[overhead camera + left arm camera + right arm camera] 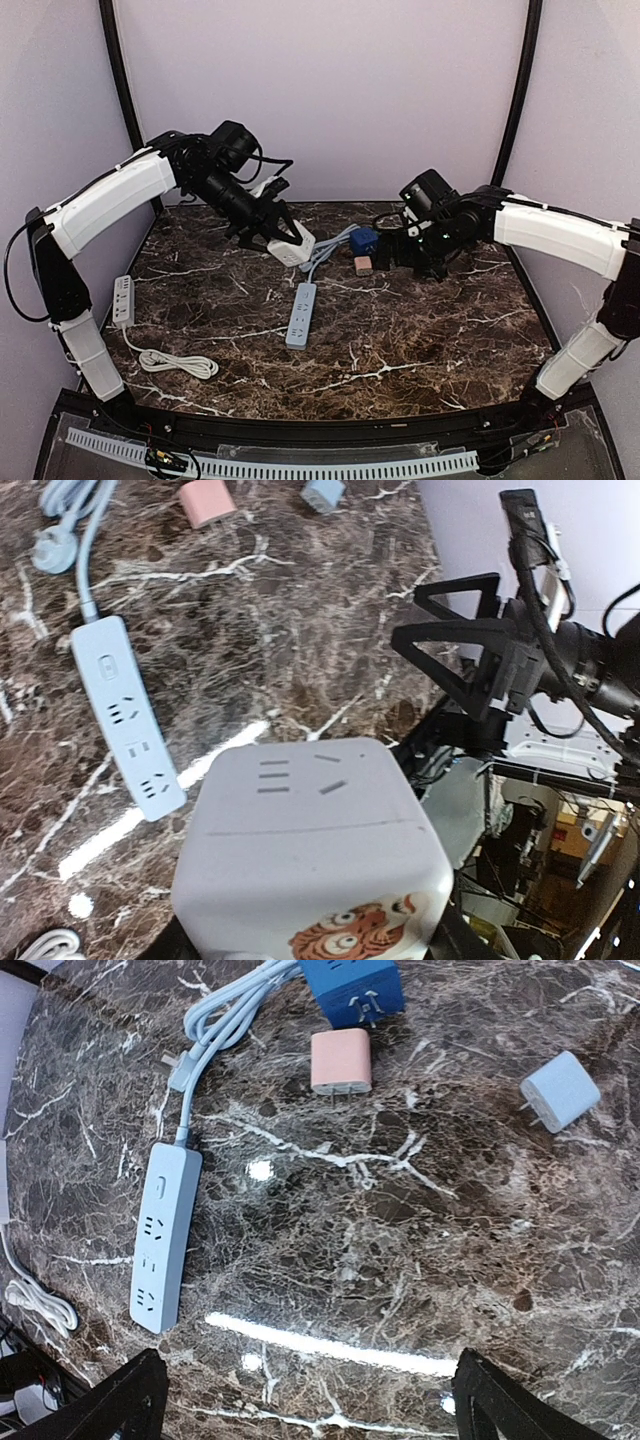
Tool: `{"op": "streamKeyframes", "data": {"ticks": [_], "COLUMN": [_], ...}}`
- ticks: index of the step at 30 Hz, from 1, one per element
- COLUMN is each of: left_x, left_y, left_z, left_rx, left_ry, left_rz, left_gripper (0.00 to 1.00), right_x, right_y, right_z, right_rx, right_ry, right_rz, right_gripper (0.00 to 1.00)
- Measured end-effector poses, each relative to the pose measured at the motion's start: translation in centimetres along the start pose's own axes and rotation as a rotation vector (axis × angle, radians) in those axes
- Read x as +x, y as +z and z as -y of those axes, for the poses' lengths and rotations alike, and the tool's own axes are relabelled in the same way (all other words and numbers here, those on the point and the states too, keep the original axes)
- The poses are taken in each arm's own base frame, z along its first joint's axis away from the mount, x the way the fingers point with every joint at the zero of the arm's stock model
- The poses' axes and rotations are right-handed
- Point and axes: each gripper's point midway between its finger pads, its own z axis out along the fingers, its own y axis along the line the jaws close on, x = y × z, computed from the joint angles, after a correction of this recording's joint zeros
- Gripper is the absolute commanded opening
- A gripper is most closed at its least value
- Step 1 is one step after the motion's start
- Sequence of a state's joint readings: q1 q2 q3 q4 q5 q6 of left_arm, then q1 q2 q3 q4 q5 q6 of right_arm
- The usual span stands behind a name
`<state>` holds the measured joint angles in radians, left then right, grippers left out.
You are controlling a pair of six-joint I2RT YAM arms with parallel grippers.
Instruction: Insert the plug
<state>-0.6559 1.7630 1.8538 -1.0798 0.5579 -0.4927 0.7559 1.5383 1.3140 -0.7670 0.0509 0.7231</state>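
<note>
My left gripper is shut on a white cube socket and holds it above the table's back left. In the left wrist view the cube fills the bottom, slots facing up, with a tiger sticker on it. A light blue power strip lies flat at the table's middle; it also shows in both wrist views. Its plug lies loose. My right gripper is open and empty, hovering over bare marble. A blue cube plug, a pink adapter and a pale blue adapter lie beyond it.
A white power strip with a coiled cord lies at the left edge. The light blue strip's cable loops near the blue cube. Dark frame posts stand at the back corners.
</note>
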Motion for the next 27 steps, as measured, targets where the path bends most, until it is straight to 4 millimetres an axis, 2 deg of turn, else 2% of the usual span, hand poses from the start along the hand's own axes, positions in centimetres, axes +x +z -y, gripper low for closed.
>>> {"op": "streamKeyframes", "data": {"ticks": [3, 5, 11, 20, 27], "left_x": [-0.2, -0.1, 0.1, -0.9, -1.4], "left_y": [0.1, 0.5, 2.4, 4.2, 5.6], "left_z": [1.8, 2.5, 2.0, 0.1, -4.0], "left_rx": [0.124, 0.182, 0.229, 0.155, -0.051], "left_ry": [0.011, 0.016, -0.024, -0.098, -0.170], "left_rz": [-0.017, -0.035, -0.086, -0.073, -0.064], "left_gripper": [0.01, 0.01, 0.01, 0.01, 0.01], "right_x": [-0.2, -0.1, 1.0, 1.2, 1.7], "right_y": [-1.0, -1.1, -0.6, -1.7, -1.8], "right_z": [1.6, 2.2, 2.9, 3.1, 3.7], "right_rx": [-0.011, -0.013, -0.014, -0.025, 0.002], "right_ry": [0.035, 0.053, 0.060, 0.043, 0.003], "right_rz": [0.023, 0.022, -0.012, 0.002, -0.017], "right_gripper": [0.99, 0.99, 0.99, 0.99, 0.99]}}
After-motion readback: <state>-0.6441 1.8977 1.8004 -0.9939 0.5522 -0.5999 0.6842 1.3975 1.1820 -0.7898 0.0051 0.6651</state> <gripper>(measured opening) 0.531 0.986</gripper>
